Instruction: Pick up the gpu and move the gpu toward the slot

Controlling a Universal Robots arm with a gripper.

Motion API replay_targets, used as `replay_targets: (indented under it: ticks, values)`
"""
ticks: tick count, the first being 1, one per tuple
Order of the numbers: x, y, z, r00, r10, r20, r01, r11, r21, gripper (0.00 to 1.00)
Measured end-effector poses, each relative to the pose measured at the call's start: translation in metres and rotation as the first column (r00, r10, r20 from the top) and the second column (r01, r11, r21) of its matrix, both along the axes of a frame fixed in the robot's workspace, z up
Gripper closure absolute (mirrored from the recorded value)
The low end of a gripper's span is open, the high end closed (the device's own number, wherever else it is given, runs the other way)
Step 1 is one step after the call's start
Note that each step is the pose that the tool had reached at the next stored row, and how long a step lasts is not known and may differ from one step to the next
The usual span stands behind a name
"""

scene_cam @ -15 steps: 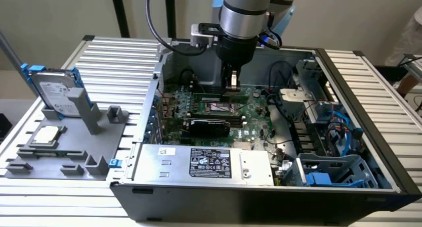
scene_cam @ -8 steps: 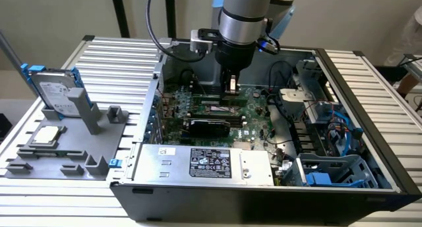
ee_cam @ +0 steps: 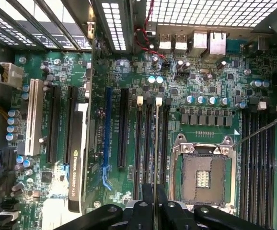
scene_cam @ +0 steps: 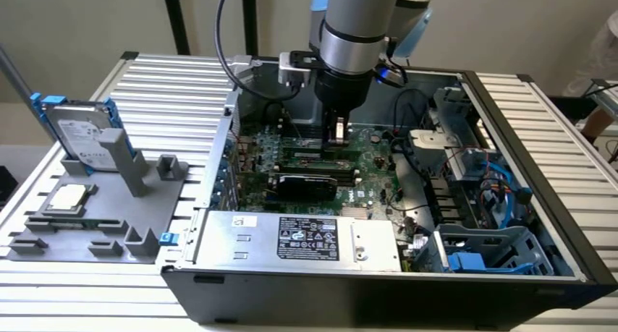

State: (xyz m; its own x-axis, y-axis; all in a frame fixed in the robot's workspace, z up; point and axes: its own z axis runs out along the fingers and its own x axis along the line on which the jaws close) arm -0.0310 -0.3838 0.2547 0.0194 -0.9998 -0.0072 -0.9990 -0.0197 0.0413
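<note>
While arm hangs vertical over motherboard (ee_cam: 210,86), hand (ee_cam: 155,203) fingers pinched on thin upright stick (ee_cam: 156,143); gpu (ee_cam: 77,158) seated apart.

Your silver-grey cylindrical arm (scene_cam: 357,21) has pale blue joint caps, a black wrist section and a black cable looping off at 9 o'clock. You get a black gripper (ee_cam: 154,203) with slim dark fingers (ee_cam: 148,201).
</note>
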Motion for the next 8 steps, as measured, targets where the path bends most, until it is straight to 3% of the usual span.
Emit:
replay_targets:
  ticks: [8]
  values:
    - [-0.001,0.0000,-0.0146,1.0000,0.000,0.0000,0.000,1.0000,0.0000,0.86]
